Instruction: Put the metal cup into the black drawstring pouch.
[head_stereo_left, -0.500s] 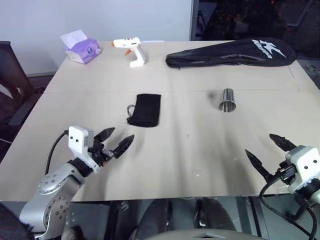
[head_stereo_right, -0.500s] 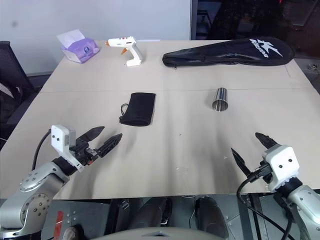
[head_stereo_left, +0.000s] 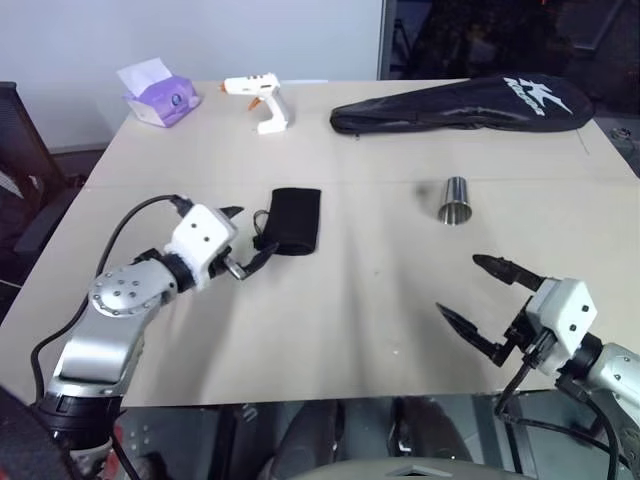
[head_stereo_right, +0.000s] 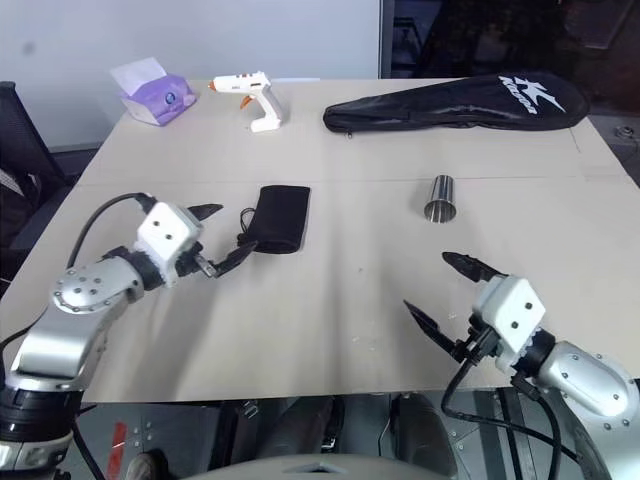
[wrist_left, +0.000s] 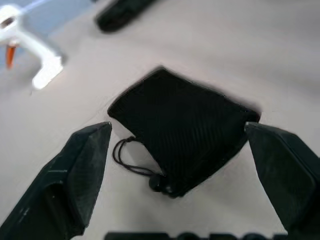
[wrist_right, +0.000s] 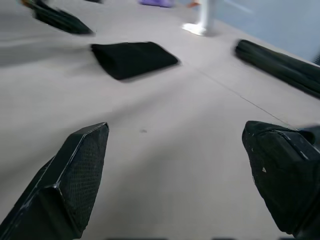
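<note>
Head views: black drawstring pouch (head_stereo_left: 291, 220) flat at mid-table, metal cup (head_stereo_left: 457, 201) lying on its side well to its right; left gripper (head_stereo_left: 243, 243) spread wide, empty, just beside the pouch's cord end; right gripper (head_stereo_left: 481, 297) spread, empty, near the front edge. Left wrist: pouch between splayed fingers (wrist_left: 75, 175), untouched. Right wrist: pouch far ahead, fingers (wrist_right: 70, 180) apart.

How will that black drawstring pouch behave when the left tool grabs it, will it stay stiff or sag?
The black drawstring pouch lies flat like soft fabric, so it will probably sag and fold when lifted. It looks empty, so likely very light, apt to slide on the smooth table if pushed. Its loose cord may snag on the open left tool.
</note>
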